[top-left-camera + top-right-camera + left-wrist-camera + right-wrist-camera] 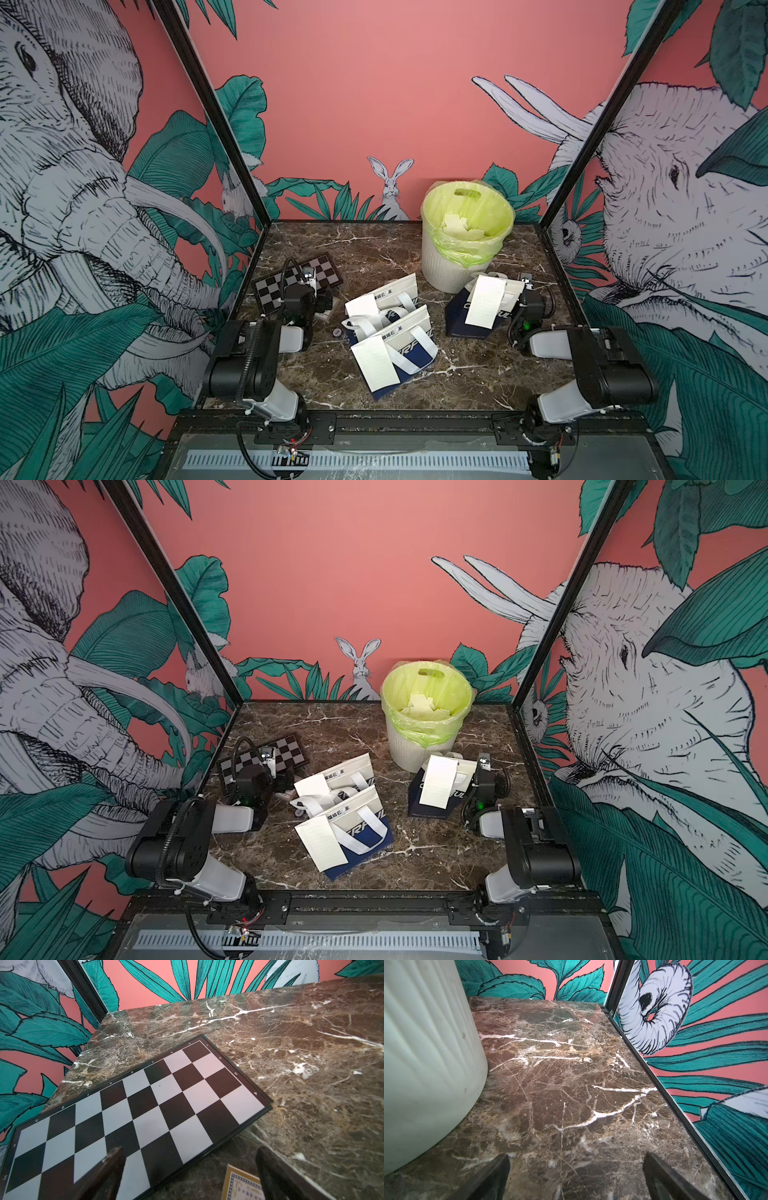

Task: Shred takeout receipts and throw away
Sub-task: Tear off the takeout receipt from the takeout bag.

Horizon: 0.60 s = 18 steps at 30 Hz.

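Chessboard [272, 286] lies left of centre on the counter [478, 374], with the left claw [188, 1153] over its edge, jaws wide and empty. Three receipts [362, 306] rest on bags [409, 286] mid-frame: that one and a second [376, 362] at centre, a third [484, 300] right of centre, just below the bin [440, 270]. Right claw [576, 1156], beside the bin at right, is also spread wide, holding nothing.
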Available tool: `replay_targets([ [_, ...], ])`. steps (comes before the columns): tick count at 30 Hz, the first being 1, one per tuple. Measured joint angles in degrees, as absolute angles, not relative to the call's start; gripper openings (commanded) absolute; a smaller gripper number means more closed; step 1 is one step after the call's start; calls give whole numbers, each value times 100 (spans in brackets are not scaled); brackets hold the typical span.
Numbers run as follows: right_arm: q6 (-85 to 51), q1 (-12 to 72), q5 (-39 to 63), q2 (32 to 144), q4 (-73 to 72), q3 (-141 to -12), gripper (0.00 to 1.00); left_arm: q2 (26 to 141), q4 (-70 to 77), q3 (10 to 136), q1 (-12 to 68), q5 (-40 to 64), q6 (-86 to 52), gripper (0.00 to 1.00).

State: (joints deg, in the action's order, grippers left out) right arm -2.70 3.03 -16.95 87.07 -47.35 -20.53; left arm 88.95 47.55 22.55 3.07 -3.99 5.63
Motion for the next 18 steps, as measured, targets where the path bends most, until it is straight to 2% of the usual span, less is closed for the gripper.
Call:
replay_targets([
  [18,-252,303,-1706,8707,-4737,-2053,99,8895,4794,2257,307,-399,563,99],
])
